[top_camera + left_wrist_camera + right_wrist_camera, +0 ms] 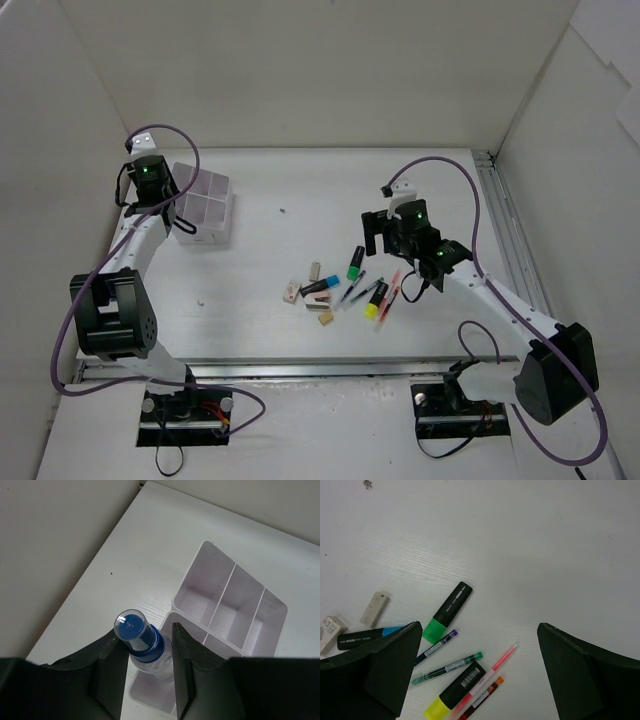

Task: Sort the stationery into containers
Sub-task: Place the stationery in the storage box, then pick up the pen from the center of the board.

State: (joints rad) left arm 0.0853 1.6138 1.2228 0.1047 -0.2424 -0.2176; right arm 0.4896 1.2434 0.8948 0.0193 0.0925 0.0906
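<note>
**Ana:** Fingers of the left gripper [146,639] fill the bottom of its wrist view. They are clamped on the tube [134,629], and the blue cap pokes out past the tips.

**Ben:** Where is it hanging?

**Ana:** At the near corner of the box [222,595], which sits far left on the table [300,180]. From this angle the cap looks to be just outside the rim, and the clear body is over a near compartment. I cannot tell whether it touches the wall.

**Ben:** So how should it let go?

**Ana:** I'd say right from there. It can spread the fingers now, with the clear body over a compartment.

**Ben:** And the other arm?

**Ana:** The right gripper [477,630] has its jaws wide apart and holds nothing. It hovers over the pile mid-table. The green highlighter [447,612], yellow highlighter [455,690], pens [447,667] and erasers [374,608] all lie flat there, well apart from the box.

**Ben:** Any clash between the arms?

**Ana:** None likely, since they are working opposite sides.
</note>
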